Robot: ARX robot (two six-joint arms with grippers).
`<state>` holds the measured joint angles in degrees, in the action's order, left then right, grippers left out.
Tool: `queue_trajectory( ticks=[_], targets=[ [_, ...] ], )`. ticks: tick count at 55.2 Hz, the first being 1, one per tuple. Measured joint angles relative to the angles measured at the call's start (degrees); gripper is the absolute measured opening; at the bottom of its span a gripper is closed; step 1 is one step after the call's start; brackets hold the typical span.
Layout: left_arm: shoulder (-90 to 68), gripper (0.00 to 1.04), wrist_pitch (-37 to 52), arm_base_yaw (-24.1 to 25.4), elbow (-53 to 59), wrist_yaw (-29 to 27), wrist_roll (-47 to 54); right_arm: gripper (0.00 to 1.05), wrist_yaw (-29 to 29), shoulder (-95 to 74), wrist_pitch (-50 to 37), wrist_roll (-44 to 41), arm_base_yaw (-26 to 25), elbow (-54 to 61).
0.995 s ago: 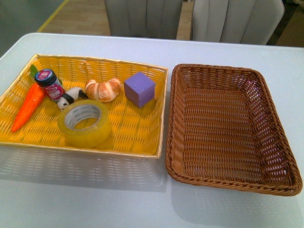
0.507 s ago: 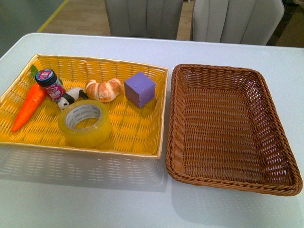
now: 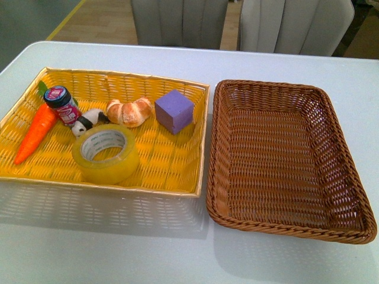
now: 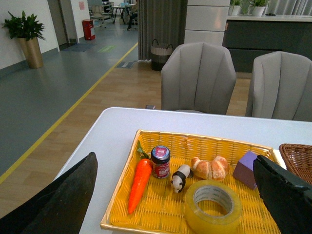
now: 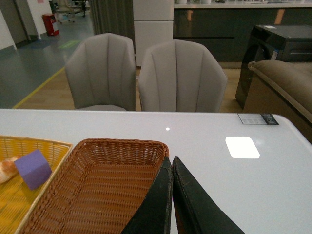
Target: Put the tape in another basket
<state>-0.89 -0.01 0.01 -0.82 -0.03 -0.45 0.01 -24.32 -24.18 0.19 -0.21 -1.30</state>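
The tape, a yellowish translucent roll with a white core, lies flat at the front of the yellow woven tray. It also shows in the left wrist view. The dark brown wicker basket stands empty to the right of the yellow tray. Neither arm shows in the front view. My left gripper is open, its black fingers wide apart, held back from and above the tape. My right gripper is shut and empty, held back from and above the brown basket's right side.
In the yellow tray lie a carrot, a small jar, a panda figure, a croissant and a purple cube. Two grey chairs stand behind the white table.
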Motion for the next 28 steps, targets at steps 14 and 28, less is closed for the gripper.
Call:
queue_trajectory(
  ticks=[14, 28],
  targets=[
    [0.0, 0.96, 0.0, 0.0, 0.0, 0.0, 0.0, 0.02, 0.0, 6.4, 6.2, 0.0, 0.0, 0.0],
    [0.0, 0.96, 0.0, 0.0, 0.0, 0.0, 0.0, 0.02, 0.0, 11.6, 11.5, 0.0, 0.0, 0.0]
  ],
)
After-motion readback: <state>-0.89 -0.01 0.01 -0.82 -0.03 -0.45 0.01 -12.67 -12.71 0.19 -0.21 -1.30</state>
